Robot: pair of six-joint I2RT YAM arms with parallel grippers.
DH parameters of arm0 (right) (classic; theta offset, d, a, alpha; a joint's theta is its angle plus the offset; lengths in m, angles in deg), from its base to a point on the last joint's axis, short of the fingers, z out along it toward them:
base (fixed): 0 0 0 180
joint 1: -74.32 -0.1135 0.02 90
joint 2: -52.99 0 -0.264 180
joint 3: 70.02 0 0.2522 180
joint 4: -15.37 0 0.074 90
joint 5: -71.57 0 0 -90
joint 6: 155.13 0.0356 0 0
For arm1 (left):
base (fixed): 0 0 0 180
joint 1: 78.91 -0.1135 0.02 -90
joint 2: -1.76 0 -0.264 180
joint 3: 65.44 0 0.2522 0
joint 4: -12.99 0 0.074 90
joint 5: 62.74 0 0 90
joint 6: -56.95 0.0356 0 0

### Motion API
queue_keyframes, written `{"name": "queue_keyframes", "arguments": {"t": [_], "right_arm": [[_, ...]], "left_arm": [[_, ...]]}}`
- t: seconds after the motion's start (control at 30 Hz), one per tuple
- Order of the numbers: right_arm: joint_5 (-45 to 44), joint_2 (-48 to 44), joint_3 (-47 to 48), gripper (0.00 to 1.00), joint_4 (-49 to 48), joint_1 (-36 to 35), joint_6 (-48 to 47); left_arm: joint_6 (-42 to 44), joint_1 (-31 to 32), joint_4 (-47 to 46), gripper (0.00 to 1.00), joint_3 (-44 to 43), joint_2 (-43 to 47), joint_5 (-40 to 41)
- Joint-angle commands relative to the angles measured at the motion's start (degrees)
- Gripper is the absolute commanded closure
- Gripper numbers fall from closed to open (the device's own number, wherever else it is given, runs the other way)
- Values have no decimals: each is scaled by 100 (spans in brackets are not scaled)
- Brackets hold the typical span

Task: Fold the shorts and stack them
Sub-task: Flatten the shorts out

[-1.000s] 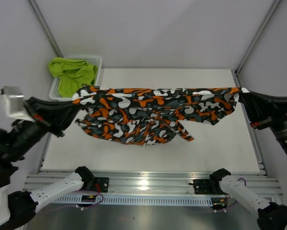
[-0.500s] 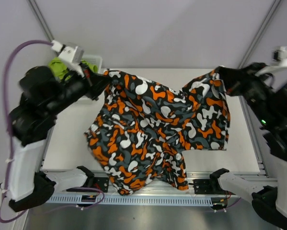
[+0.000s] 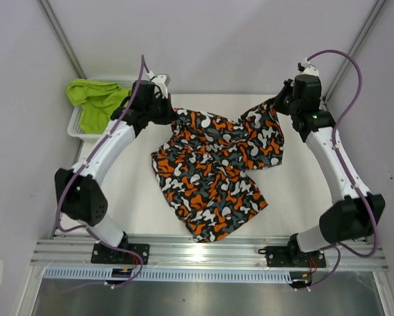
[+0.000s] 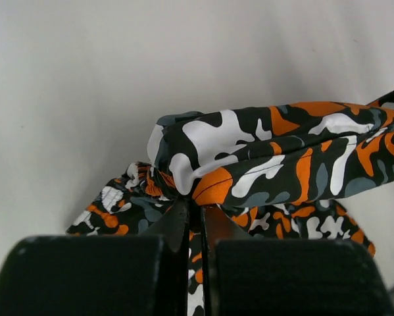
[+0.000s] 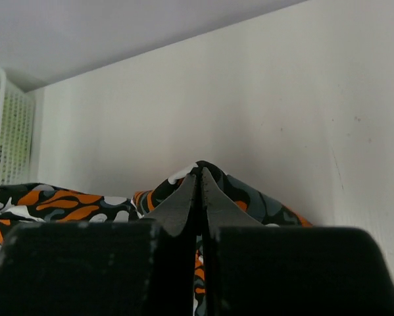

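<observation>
The camouflage shorts (image 3: 213, 168), held taut aloft a second ago, now lie spread on the bench (image 3: 308, 191), far corners still pinched by left jaws and right jaws, apparently ready for folding.

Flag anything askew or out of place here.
The camouflage shorts lie skewed and wrinkled, not flat, their far corners pinched by the left tool and right tool. The lime green shorts sit heaped in the white basket, spilling over its rim.
</observation>
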Motion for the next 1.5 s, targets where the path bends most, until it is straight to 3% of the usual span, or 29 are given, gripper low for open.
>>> {"name": "queue_keyframes", "arguments": {"t": [0.0,0.07,0.1,0.2,0.23,0.27,0.3,0.33,0.37,0.43,0.47,0.53,0.57,0.6,0.63,0.67,0.83,0.9,0.93,1.0,1.13,1.23,1.47], "right_arm": [[214,730,110,100,-1252,271,370],[206,1241,644,100,-1350,473,414],[57,1792,890,100,-1350,535,458],[-146,2717,2207,100,-1236,877,703],[-112,3434,2620,100,-1192,974,783],[-172,3824,3660,66,-852,1114,862],[-234,4237,4314,36,-544,1133,941],[-286,5068,5051,17,303,1307,1046],[-357,5424,6442,1,746,1344,1047],[-524,5813,7149,0,1372,1344,951],[-420,5632,7055,1,1488,1344,924],[-95,4983,5357,0,722,1300,819],[176,4127,4522,1,315,1248,775],[188,3709,3052,2,-28,1152,757],[127,3331,2463,2,-519,933,705],[39,2718,1988,4,-671,818,513],[-24,1606,89,10,-655,-95,-25],[-75,1080,-432,17,-752,-438,-209],[-172,920,-887,19,-839,-884,-236],[-644,552,-1276,22,-954,-1744,-341],[-1305,339,-1814,29,-832,-2785,-473],[-1245,277,-2139,38,-709,-3515,-579],[-1333,435,-2877,42,-594,-4851,-544]], "left_arm": [[-59,-175,-1049,100,-647,-543,260],[-50,-254,-936,100,-1114,-1448,366],[-67,-281,-883,100,-2030,-1790,401],[-155,-378,-619,100,-3556,-3240,621],[-225,-413,-584,93,-4308,-3600,621],[-478,-474,-575,69,-5029,-4222,752],[-602,-509,-557,38,-5324,-4446,840],[-691,-544,-514,1,-5770,-4587,911],[-822,-606,-513,1,-5749,-4562,1120],[-780,-650,-722,1,-5313,-4230,1131],[-727,-659,-820,1,-4831,-4019,1131],[-727,-668,-873,1,-4215,-3386,1359],[-744,-668,-856,1,-3863,-3202,1342],[-779,-668,-847,1,-3502,-2878,1237],[-823,-668,-865,1,-3299,-2709,1202],[-928,-668,-899,1,-2626,-2542,1201],[-1227,-817,-1427,1,-1040,-1506,842],[-1342,-931,-1654,1,-251,-1285,788],[-1377,-992,-1751,1,-73,-1084,701],[-1500,-1080,-2014,1,629,-872,622],[-1588,-1142,-2201,1,1307,-748,560],[-1641,-1169,-2323,1,1702,-625,542],[-1904,-1371,-2763,1,2398,-387,358]]}}
